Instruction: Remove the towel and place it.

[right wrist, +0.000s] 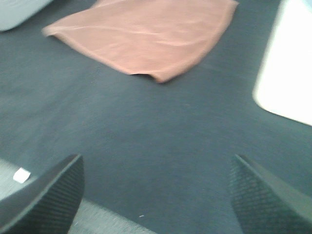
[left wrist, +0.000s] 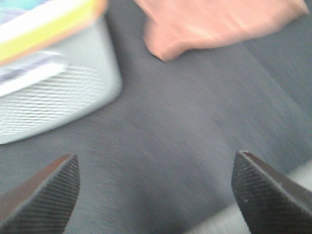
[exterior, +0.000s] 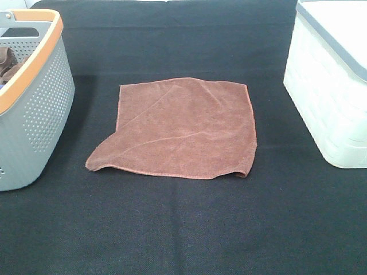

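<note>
A brown towel (exterior: 183,129) lies spread flat on the black cloth in the middle of the table, with one corner folded over. It also shows in the left wrist view (left wrist: 214,22) and in the right wrist view (right wrist: 146,36). Neither gripper shows in the exterior high view. My left gripper (left wrist: 156,192) is open and empty, above the cloth between the grey basket and the towel's near corner. My right gripper (right wrist: 156,192) is open and empty, above bare cloth short of the towel's near edge.
A grey perforated basket (exterior: 40,109) with an orange rim stands at the left and holds more brown cloth (exterior: 8,63). A white basket (exterior: 330,97) with a grey rim stands at the right. The black cloth (exterior: 183,229) covers the table.
</note>
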Robot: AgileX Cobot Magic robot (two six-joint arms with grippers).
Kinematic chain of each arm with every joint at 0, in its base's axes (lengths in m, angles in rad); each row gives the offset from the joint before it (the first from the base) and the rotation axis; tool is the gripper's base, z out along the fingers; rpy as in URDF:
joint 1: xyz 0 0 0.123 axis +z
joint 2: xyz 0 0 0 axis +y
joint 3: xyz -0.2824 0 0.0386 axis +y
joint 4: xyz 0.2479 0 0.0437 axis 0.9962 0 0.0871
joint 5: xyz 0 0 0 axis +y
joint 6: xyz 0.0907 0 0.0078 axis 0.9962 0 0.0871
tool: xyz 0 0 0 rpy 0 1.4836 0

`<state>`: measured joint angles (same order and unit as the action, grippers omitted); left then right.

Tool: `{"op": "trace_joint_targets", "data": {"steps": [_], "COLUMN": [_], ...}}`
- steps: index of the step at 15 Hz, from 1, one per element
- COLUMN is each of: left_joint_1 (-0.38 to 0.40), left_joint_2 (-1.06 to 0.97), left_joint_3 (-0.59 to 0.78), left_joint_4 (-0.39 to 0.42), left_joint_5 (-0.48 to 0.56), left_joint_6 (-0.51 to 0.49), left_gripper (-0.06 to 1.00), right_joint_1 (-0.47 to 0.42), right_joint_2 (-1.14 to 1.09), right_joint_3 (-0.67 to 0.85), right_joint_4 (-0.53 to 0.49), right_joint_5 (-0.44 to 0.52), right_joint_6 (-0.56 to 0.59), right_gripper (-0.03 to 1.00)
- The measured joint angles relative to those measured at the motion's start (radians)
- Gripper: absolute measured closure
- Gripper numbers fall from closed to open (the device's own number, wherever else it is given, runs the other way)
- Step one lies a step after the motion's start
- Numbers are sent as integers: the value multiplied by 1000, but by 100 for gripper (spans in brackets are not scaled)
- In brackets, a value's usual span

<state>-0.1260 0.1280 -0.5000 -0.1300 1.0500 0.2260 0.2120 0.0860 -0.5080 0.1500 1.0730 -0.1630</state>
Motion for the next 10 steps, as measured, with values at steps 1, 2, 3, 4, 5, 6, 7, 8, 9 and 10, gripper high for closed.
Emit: {"op": "trace_joint_targets", "data": {"steps": [1, 2, 3, 4, 5, 6, 7, 8, 9, 10], "left_joint_1": [0, 54, 82, 92, 92, 92, 92, 92, 92, 92], "left_joint_2": [0, -73, -118, -131, -132, -132, -132, -132, -132, -132], "left_joint_3": [0, 0, -2, -2, -2, -2, -2, -2, -2, -2], "left_joint_4": [0, 0, 2, 1, -1, -1, -1, -1, -1, -1], "left_joint_5": [0, 0, 1, 4, 2, 0, 0, 0, 0, 0], "left_joint_6": [0, 0, 0, 0, 0, 0, 0, 0, 0, 0], "left_gripper": [13, 13, 13, 13, 13, 13, 13, 13, 13, 13], "right_joint_1": [0, -52, -88, -128, -148, -156, -157, -157, -157, -157], "right_joint_2": [0, 0, 0, -2, -10, -32, -79, -88, -90, -91], "right_joint_3": [0, 0, 0, 0, 0, 0, 0, 0, 1, 3], "right_joint_4": [0, 0, 0, 0, 0, 3, 10, 17, 20, 24], "right_joint_5": [0, 0, 0, 0, 0, -3, -4, -3, -4, -4], "right_joint_6": [0, 0, 0, 0, 0, 0, 1, 1, 1, 1], "right_gripper": [20, 20, 20, 20, 20, 20, 20, 20, 20, 20]}}
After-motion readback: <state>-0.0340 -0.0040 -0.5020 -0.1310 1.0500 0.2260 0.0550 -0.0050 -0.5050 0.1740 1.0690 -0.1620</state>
